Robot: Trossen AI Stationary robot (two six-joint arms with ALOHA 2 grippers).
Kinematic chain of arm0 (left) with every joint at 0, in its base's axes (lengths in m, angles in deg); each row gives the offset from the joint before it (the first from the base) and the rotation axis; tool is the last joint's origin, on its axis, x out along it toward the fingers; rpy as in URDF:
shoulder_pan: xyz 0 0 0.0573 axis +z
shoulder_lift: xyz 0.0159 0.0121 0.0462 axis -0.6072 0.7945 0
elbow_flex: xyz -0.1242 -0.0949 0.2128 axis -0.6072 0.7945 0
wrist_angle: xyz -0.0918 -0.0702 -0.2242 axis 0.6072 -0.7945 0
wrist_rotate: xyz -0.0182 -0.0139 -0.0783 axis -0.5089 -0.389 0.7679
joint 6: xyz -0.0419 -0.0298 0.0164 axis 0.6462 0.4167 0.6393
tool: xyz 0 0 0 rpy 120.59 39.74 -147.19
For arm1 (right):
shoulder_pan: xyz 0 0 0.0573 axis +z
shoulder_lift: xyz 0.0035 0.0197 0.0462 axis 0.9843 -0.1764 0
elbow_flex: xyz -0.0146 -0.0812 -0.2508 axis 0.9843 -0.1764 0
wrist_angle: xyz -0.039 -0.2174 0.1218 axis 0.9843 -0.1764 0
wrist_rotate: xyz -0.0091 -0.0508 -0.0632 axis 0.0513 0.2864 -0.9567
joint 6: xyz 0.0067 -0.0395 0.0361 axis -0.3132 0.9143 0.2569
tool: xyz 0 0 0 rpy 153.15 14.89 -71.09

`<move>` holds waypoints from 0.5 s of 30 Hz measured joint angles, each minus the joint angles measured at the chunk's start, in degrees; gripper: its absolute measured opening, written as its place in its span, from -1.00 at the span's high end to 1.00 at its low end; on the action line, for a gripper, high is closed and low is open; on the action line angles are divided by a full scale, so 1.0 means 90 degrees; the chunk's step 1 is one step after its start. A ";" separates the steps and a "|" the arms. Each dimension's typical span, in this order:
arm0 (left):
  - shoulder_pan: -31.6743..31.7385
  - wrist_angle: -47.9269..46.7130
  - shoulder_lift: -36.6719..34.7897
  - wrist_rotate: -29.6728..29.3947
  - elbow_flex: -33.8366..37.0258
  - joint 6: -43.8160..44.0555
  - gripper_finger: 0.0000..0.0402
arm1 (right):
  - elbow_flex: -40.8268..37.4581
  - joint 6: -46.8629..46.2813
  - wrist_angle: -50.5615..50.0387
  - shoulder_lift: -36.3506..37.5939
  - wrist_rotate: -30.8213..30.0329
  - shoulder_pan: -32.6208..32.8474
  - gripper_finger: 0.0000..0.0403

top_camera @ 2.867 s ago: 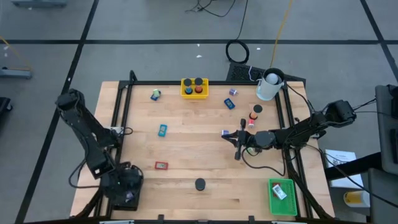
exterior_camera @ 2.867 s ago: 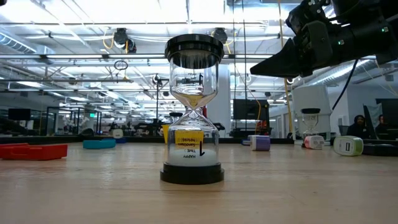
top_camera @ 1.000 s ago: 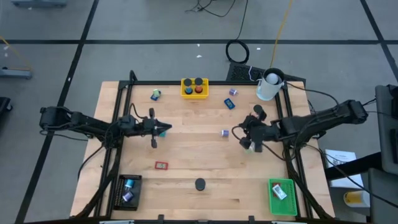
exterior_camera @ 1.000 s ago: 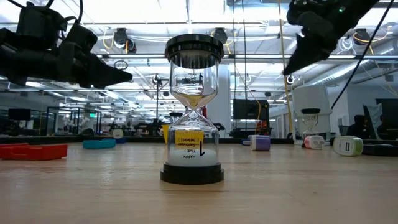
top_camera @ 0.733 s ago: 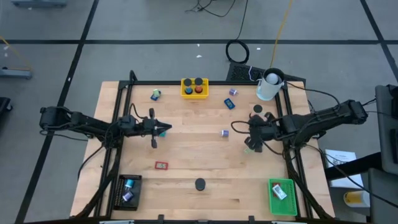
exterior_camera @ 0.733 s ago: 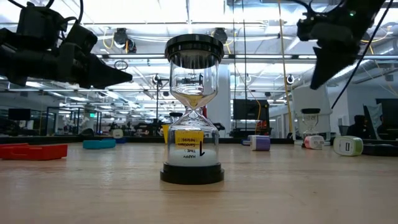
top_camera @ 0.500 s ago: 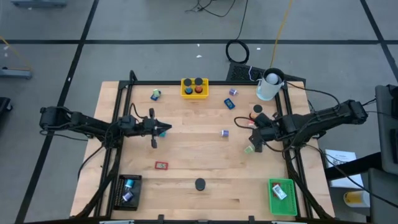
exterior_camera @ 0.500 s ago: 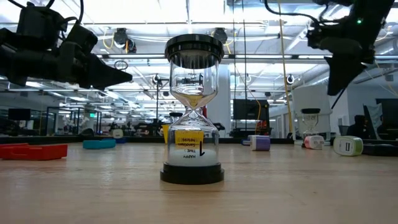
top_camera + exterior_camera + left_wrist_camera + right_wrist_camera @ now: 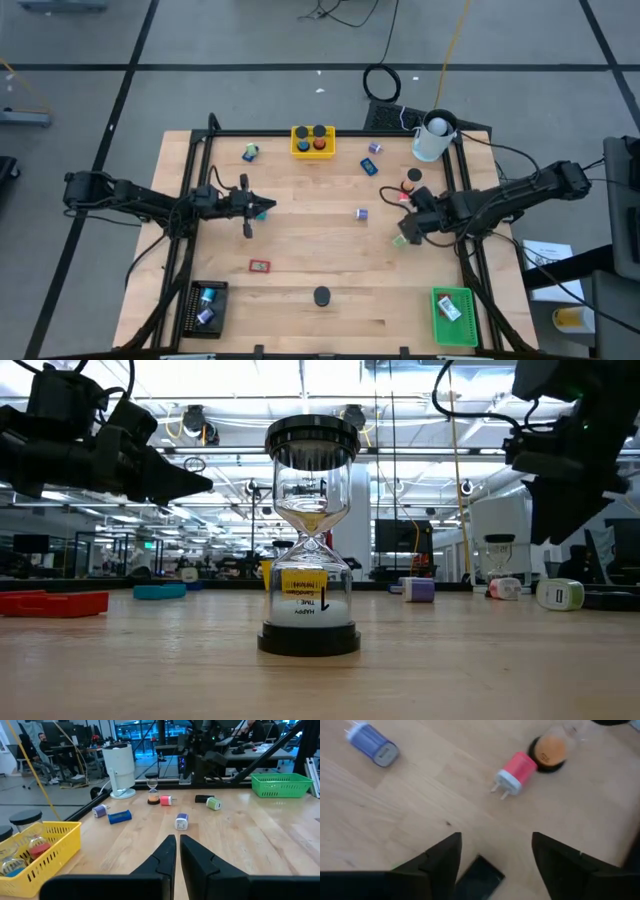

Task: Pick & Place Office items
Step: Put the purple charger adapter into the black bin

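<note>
Office items are scattered across the table (image 9: 300, 250). Left gripper (image 9: 262, 209) is held shut and empty mid-table. Right gripper (image 9: 495, 855) is spread wide, empty, above a black block (image 9: 477, 881); a descent and closure seem required. Red plug (image 9: 516, 771) lies near.

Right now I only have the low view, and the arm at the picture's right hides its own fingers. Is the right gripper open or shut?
Observer: Open. Its wrist view shows the right gripper with fingers spread above the wood and nothing between them; a flat black item shows below the gap.
Operator: And the left one?
Observer: The left gripper is shut and empty in its wrist view.
Operator: Where could I drop things on the right?
Observer: From above, a green tray sits at the table corner on the right arm's side, with one small white item in it.
</note>
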 joint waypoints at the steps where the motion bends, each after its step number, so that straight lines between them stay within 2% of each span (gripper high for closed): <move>1: 0.0000 0.0000 0.0000 0.0000 0.0000 0.0012 0.84 | -0.0020 0.0078 0.0121 0.0000 -0.0014 0.0000 -0.21; 5: 0.0000 -0.0002 0.0000 0.0000 0.0000 0.0024 0.84 | -0.0025 0.0261 0.0377 0.0000 -0.0101 -0.0020 -0.34; 10: 0.0000 0.0000 0.0000 0.0002 -0.0002 0.0022 0.84 | -0.0048 0.0237 0.0429 -0.0021 -0.0697 -0.0310 -0.43; 15: 0.0000 -0.0028 0.0000 0.0000 -0.0002 0.0048 0.84 | -0.0723 0.0121 0.1770 -0.0053 -0.1230 -0.0433 -0.44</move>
